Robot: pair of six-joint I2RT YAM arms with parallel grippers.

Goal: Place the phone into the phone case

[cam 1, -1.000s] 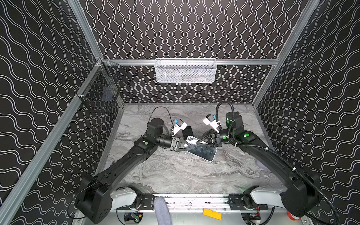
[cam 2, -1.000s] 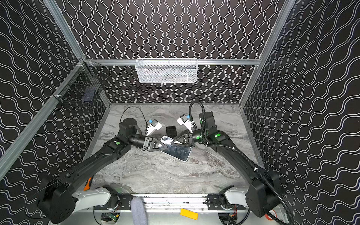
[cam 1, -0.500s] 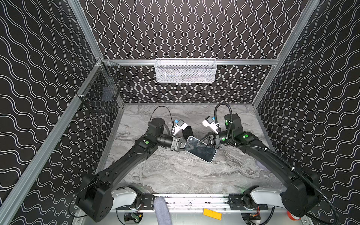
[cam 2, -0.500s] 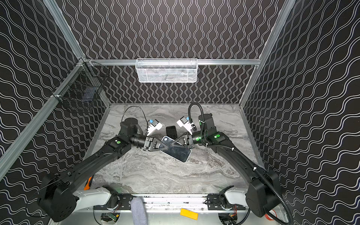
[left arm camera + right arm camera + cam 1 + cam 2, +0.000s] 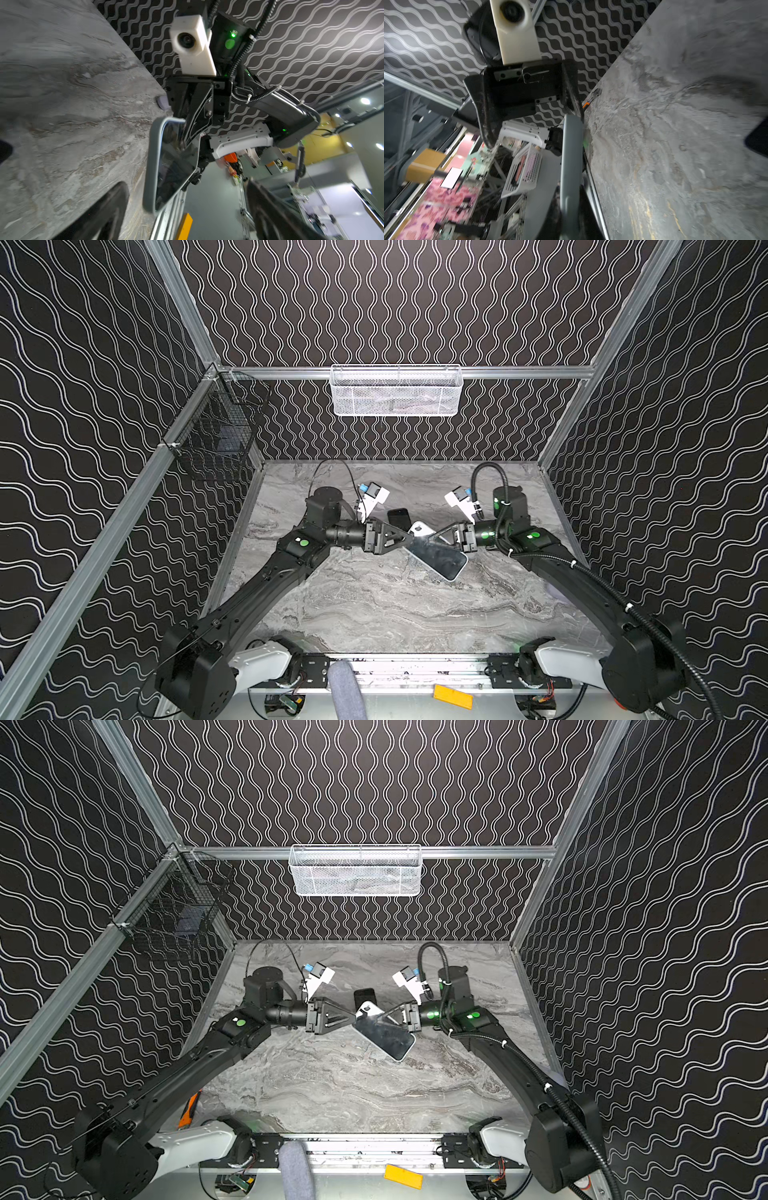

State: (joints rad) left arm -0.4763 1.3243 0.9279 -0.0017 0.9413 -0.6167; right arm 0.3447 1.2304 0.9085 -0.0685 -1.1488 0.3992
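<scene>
Worktop (image 5: 374, 605): grey marble-look surface, matt. Phone case (image 5: 438, 560): smooth pale plastic-looking rim, glossy dark reflective face. Back-wall basket (image 5: 395, 396): white wire mesh. Frame rails (image 5: 519, 372): bare silvery metal, dull sheen.

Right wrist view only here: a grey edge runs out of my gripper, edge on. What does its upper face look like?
Observer: In both top views the grey-rimmed slab shows a glossy dark face, white at its far end.
Operator: Where do my fingers sit on it?
Observer: Left wrist view: the right gripper pinches it near that end, one finger across the dark face.
Operator: And the dark corner at the border of my picture?
Observer: A black slab, flat on the table just behind the held one.
</scene>
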